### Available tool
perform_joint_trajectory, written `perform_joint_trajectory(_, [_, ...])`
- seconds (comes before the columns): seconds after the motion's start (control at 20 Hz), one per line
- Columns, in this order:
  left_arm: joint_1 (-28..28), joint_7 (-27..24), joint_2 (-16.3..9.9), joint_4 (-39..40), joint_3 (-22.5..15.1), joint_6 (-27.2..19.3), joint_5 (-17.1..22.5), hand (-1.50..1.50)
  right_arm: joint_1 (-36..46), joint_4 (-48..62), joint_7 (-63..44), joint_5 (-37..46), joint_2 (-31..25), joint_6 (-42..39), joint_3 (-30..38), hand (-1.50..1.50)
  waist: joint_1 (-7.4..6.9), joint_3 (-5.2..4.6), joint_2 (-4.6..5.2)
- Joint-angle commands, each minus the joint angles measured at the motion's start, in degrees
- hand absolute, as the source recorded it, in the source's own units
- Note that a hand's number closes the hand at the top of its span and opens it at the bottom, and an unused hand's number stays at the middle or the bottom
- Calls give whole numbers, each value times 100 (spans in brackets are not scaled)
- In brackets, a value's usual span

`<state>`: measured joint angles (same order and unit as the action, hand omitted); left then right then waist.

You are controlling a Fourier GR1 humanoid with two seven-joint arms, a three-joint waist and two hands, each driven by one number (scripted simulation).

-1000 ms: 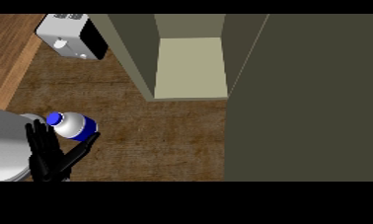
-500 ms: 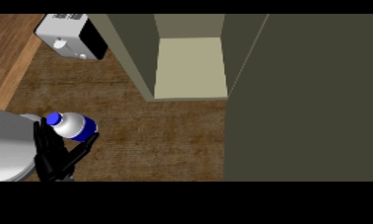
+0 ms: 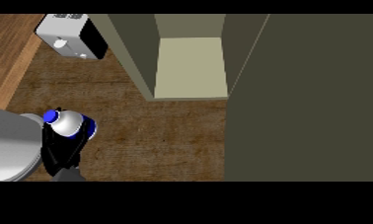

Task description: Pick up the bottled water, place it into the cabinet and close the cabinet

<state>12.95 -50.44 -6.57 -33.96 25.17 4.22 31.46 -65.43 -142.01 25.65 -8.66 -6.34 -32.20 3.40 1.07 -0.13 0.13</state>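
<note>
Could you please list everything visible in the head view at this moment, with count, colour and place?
Bottled water: one, clear grey with a blue cap and blue label, lower left on the counter, inside the left hand.
Cabinet: one, olive-grey with a pale shelf, upper centre, standing open.
Cabinet door: one, dark olive, fills the right side.
Toaster: one, white with a black side, upper left.
Counter: one, brown wood grain, under everything.
Left forearm: one, grey, lower left edge.
Left hand: one, black, lower left, fingers curled round the bottle.
Right hand: not in view.
</note>
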Motion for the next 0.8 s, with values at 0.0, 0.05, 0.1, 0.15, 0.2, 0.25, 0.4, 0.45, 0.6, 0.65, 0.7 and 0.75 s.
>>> perform_joint_trajectory(0.0, [258, -324, 28, 261, 59, 55, 30, 150, -185, -651, -174, -745, -11, -113, 234, -150, 5, 3, -4])
perform_joint_trajectory(0.05, [350, -141, -165, 403, 108, 143, 82, 150, -203, -772, -355, -299, 210, -29, -213, -150, 1, 2, -1])
perform_joint_trajectory(0.1, [169, -295, 181, 114, -60, -48, -5, 150, -422, -574, -9, -301, 249, -198, -14, -150, 3, 9, -27])
perform_joint_trajectory(0.15, [373, -266, 175, 88, -5, -171, 57, 150, 95, -572, -518, -902, -91, -8, 364, -150, -76, 9, 1])
perform_joint_trajectory(0.2, [465, 37, -280, 272, 105, 93, 136, 150, -55, -856, -582, -415, 145, 23, -120, -150, -45, 4, 3])
perform_joint_trajectory(0.25, [410, -313, -112, 377, 79, 223, 99, 150, -47, -856, -656, -606, 115, 49, -13, -150, -38, 2, 8])
perform_joint_trajectory(0.4, [333, -614, -75, 282, -36, -74, -94, 150, -124, -598, -277, -583, 170, -140, 80, -150, -29, 9, -16])
perform_joint_trajectory(0.45, [400, -423, -105, 260, -238, 223, -203, 150, -179, -652, -309, -135, 306, -147, -234, -150, -17, 7, -19])
perform_joint_trajectory(0.6, [541, -121, 15, 323, -897, 825, -681, 150, -116, -618, -219, -351, 180, -117, -35, -150, 10, 2, 2])
perform_joint_trajectory(0.65, [562, -199, 330, 279, -1229, 850, -939, 150, 134, -232, -80, -131, 233, -84, -97, -150, 6, 8, -5])
perform_joint_trajectory(0.7, [629, -118, 316, 269, -1388, 1058, -1042, 150, -166, -524, -139, -377, 123, -190, -17, -150, 70, 2, -6])
perform_joint_trajectory(0.75, [475, -99, 363, 156, -1460, 1155, -1053, 150, -186, -604, -171, -312, 237, -86, -67, -150, -10, 7, -23])
